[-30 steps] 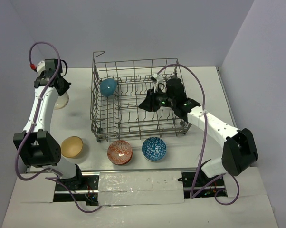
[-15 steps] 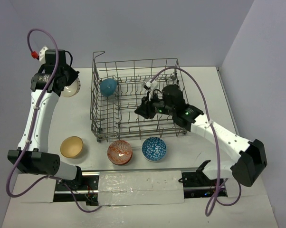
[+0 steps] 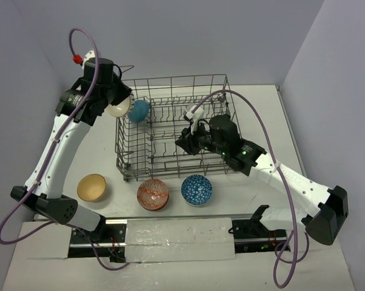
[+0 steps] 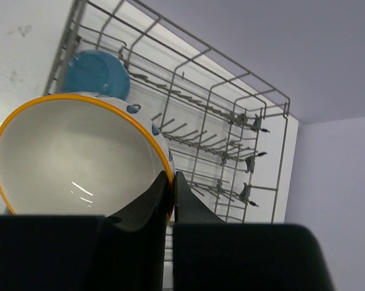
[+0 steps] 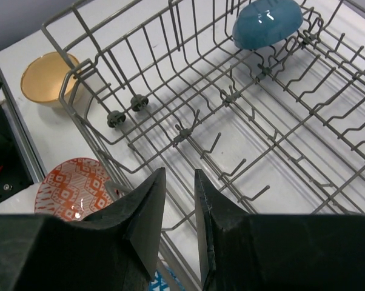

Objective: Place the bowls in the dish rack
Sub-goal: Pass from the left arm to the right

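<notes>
A white table [image 3: 97, 157] fills the scene, closed in by a pale lilac back wall [image 3: 188, 36], a left wall [image 3: 13, 73] and a right wall [image 3: 334, 73] of the same colour. Along the table's near edge runs a dark rail [image 3: 117, 222], its middle covered by a wrinkled white sheet [image 3: 179, 233]. The left wrist view shows a few faint grey smudges [image 4: 20, 28] on the tabletop

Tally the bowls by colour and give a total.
Plain teal round bowl: 1
White round bowl with orange rim: 1
Plain yellow round bowl: 1
Red patterned round bowl: 1
Blue patterned round bowl: 1
Total: 5
</notes>
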